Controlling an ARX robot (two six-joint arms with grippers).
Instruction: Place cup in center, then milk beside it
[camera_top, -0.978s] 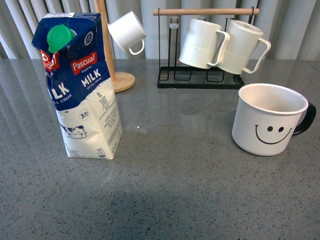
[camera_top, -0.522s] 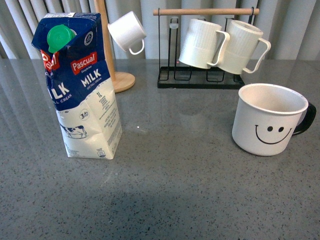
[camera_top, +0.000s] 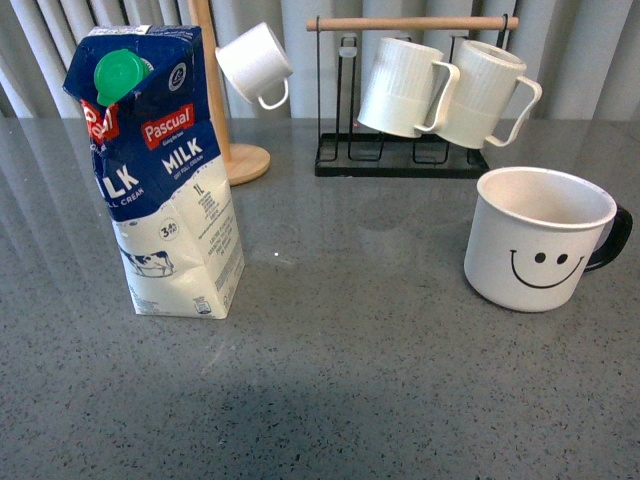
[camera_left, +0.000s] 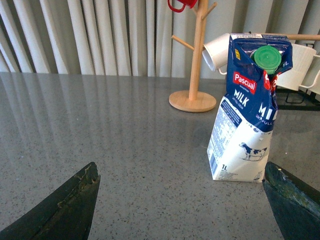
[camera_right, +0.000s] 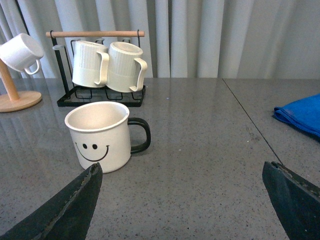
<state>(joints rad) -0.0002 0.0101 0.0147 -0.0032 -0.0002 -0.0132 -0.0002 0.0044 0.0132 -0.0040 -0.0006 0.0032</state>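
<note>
- One cup (camera_top: 540, 240), white with a black smiley face and a black handle, stands upright at the right edge of the front view, at about mid-height. Its handle points to the right and ends just short of the frame border.
- The milk (camera_top: 165, 180) stands upright at the left of the front view, well apart from the cup. Its green cap is near the upper left corner.
- Both rest on the grey speckled worktop (camera_top: 350, 380).
- The left pincer (camera_left: 180, 167) is wide open and holds nothing. The milk stands ahead of it, apart from both dark fingers.
- The right pincer (camera_right: 181, 167) is also wide open and empty. The cup stands ahead of it, not touching.
- Behind the cup, in the upper middle of the front view, a black wire rack (camera_top: 400, 160) carries two ribbed mugs (camera_top: 405, 88).
- Behind the milk, a wooden mug tree (camera_top: 215, 90) holds a small cup (camera_top: 255, 63), tilted.
- The right wrist view shows a blue cloth (camera_right: 300, 117) on the worktop, well apart from the cup.
</note>
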